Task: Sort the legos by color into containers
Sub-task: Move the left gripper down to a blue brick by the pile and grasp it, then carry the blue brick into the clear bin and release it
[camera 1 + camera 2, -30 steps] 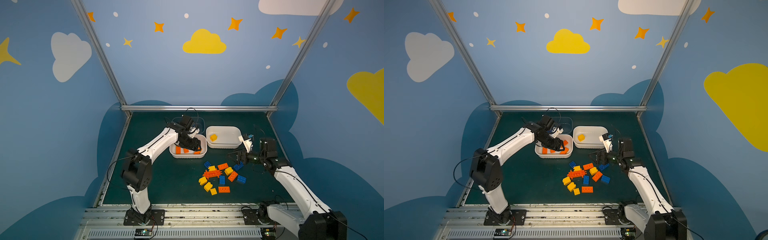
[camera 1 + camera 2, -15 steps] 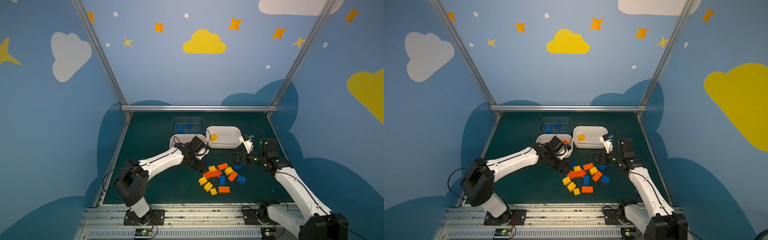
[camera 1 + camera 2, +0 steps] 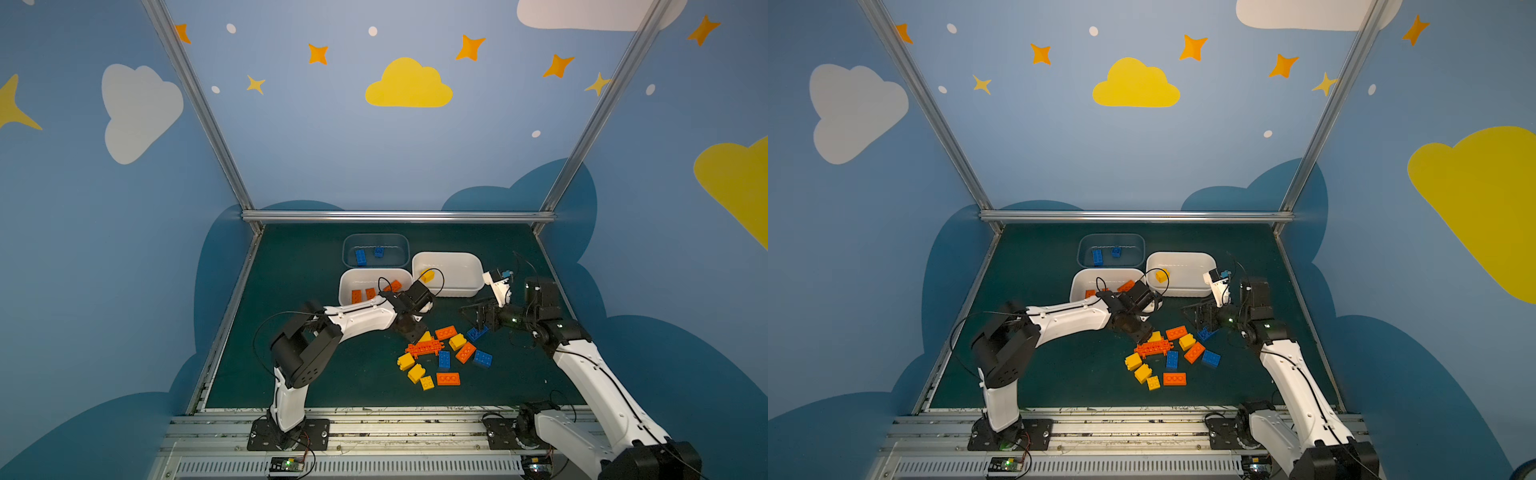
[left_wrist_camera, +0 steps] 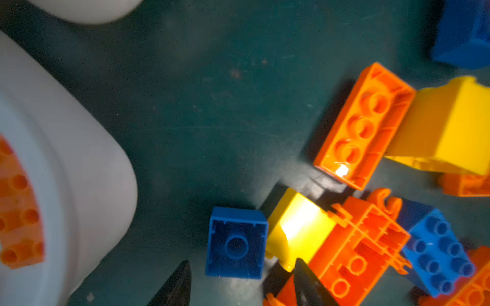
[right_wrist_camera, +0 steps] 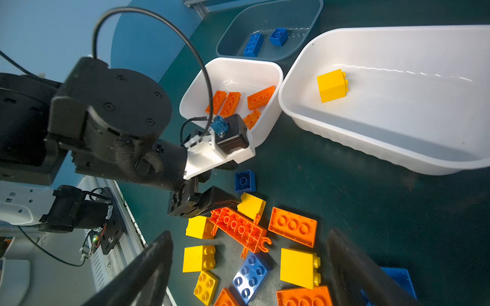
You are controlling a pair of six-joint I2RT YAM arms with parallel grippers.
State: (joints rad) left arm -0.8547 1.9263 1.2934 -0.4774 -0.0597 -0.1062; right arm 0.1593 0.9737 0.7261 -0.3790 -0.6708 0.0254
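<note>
One blue brick [image 5: 397, 280] hides partly behind right tool [image 5: 249, 233].

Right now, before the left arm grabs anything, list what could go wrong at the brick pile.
1. The left tool straddles the small blue brick, tight beside the yellow brick: closing might catch both.
2. The open right tool hovers over the same pile: the tools could collide.

Left claw [image 3: 413, 332] moved from orange-brick tub [image 3: 345, 282] to loose legos [image 3: 444, 359], jaws apparently narrower
</note>
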